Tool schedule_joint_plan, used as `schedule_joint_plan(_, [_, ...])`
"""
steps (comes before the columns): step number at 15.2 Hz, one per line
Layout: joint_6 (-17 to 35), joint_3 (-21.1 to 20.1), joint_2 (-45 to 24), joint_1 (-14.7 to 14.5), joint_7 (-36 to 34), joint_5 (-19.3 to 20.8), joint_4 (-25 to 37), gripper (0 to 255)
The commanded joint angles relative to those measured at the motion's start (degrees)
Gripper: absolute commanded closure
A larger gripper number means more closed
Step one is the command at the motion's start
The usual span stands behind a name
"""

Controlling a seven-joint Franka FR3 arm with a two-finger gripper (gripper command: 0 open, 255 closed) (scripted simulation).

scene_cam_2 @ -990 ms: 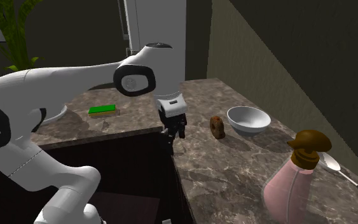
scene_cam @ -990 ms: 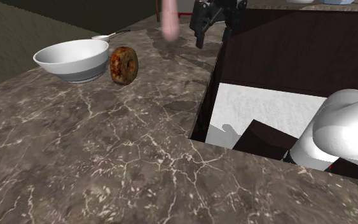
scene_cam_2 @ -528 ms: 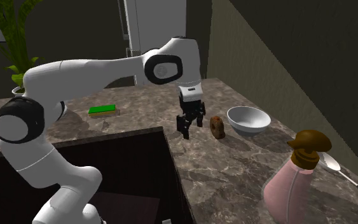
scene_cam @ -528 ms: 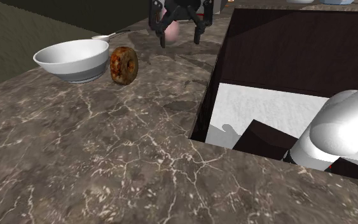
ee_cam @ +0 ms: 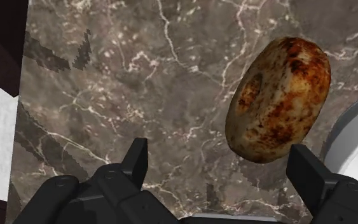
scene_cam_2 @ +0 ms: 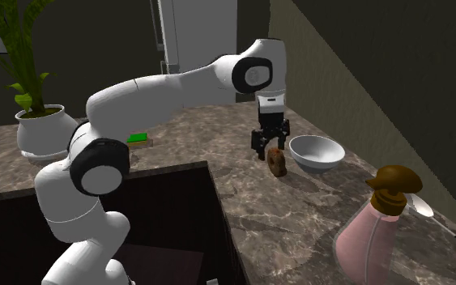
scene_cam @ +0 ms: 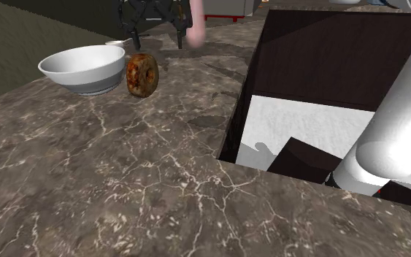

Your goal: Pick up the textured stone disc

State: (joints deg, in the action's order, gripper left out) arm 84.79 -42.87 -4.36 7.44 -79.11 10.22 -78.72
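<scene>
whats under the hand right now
The mottled brown stone disc, standing on edge on the marble counter beside the white bowl, off-centre below the open hand. The disc itself hides the counter patch it rests on.

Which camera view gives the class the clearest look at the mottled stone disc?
The wrist view: the disc looms large, its mottled brown surface and central dimple plain. The shoulder view shows the disc on edge beside the white bowl. The second exterior view shows it small, below the gripper.

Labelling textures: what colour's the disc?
Mottled tan and rust-brown disc, clearest in the wrist view.
</scene>
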Motion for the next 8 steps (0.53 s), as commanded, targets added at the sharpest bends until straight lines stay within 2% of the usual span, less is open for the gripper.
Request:
schedule_joint_plan(1, [-4.03, -1.34, -8.54, -3.58, -6.7, 6.57, 9.42, 0])
schedule_joint_plan(2, [-6.11, -1.12, -12.15, -6.2, -8.93, 9.27, 14.0, 0])
schedule_joint_plan(8, [0.41, -0.56, -8.61, -3.47, -8.62, 6.36, 4.86, 0])
